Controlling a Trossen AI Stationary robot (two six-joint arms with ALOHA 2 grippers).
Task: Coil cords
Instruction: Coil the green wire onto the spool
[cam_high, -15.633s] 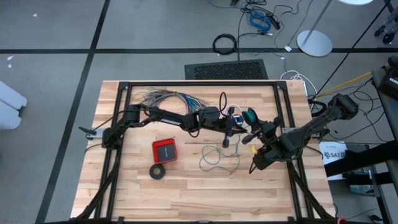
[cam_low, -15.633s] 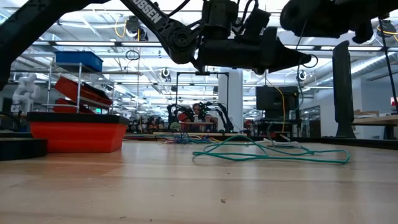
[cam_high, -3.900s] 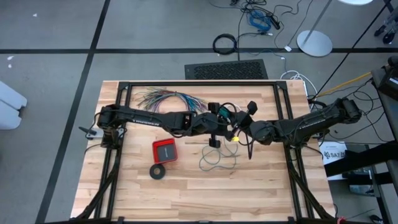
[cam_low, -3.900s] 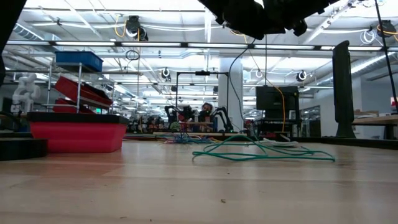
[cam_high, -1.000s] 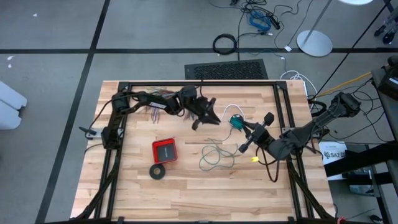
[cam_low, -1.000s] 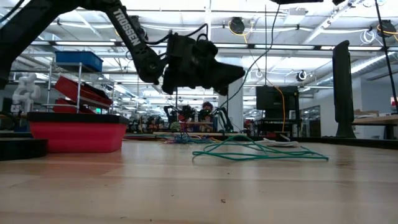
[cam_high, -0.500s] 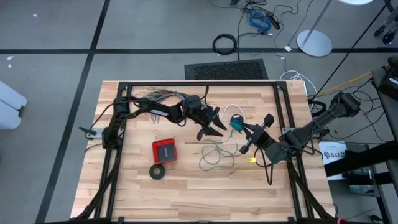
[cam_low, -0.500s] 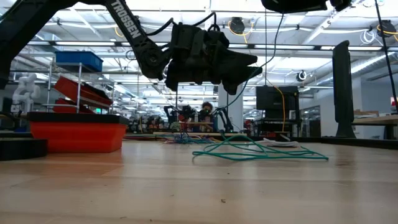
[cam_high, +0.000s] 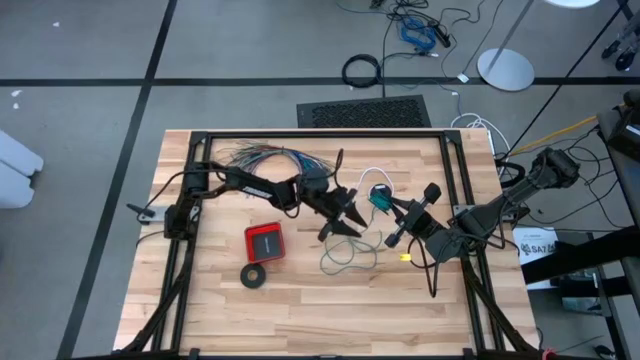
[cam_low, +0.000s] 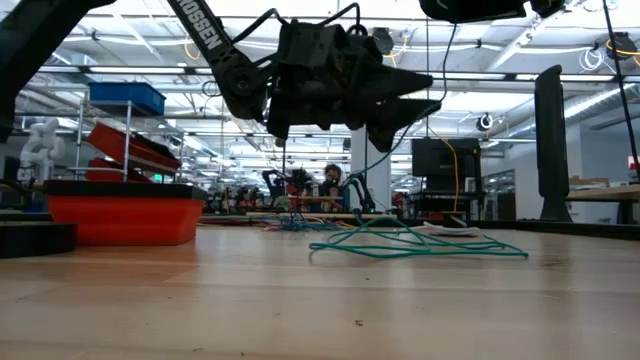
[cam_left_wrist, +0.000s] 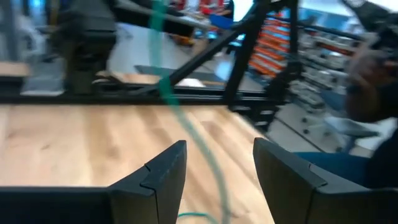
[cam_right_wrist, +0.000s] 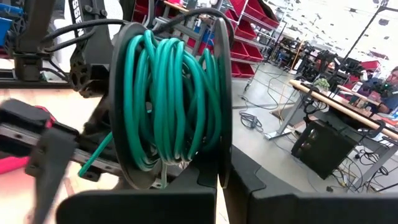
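The right gripper (cam_high: 384, 206) pinches a green coil (cam_right_wrist: 174, 99), just right of the loose green wire (cam_high: 350, 250). The left gripper (cam_high: 345, 222) hovers spread over that wire's upper end.

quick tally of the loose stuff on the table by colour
teal-green wire: 1
white cord: 1
many-coloured wire bundle: 1
red box: 1
black tape ring: 1
total: 5
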